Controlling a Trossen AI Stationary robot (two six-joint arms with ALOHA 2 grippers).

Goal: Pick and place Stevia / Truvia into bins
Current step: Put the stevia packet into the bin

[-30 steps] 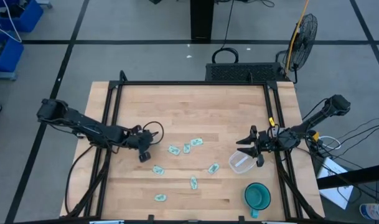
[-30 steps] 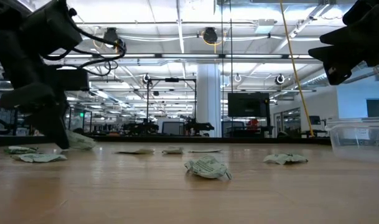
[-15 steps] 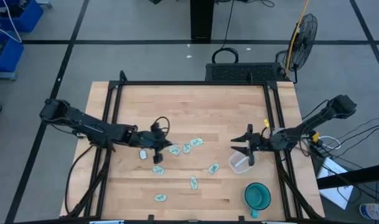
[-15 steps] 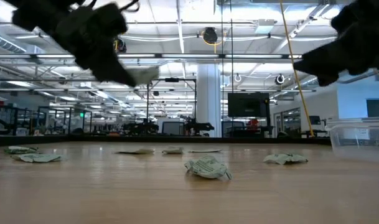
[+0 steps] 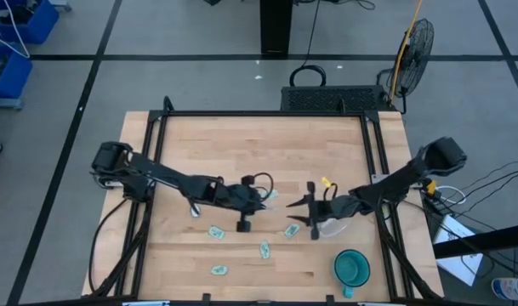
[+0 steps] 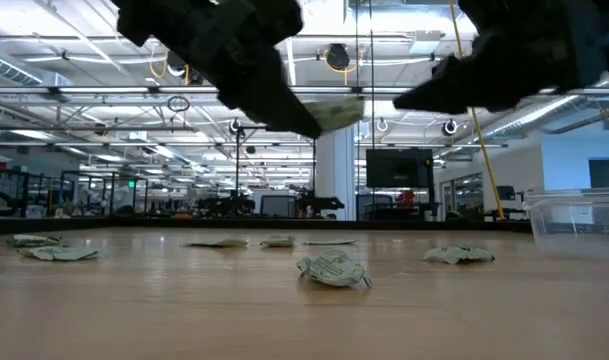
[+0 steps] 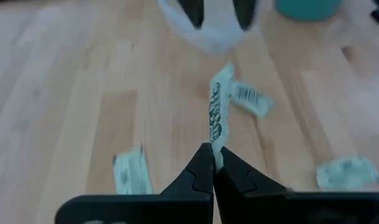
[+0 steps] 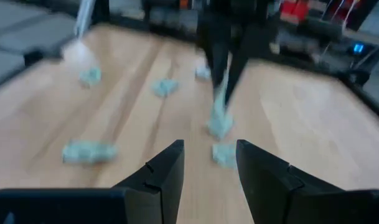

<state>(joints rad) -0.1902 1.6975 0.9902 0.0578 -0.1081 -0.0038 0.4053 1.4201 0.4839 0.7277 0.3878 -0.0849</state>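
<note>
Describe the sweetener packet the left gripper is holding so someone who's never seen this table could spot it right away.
Start at the wooden table and find the two dark arms meeting near its middle. The left gripper pinches one pale green and white paper sweetener packet by its end. Unlike the other packets lying flat on the wood, this one hangs in the air, facing the open right gripper.
</note>
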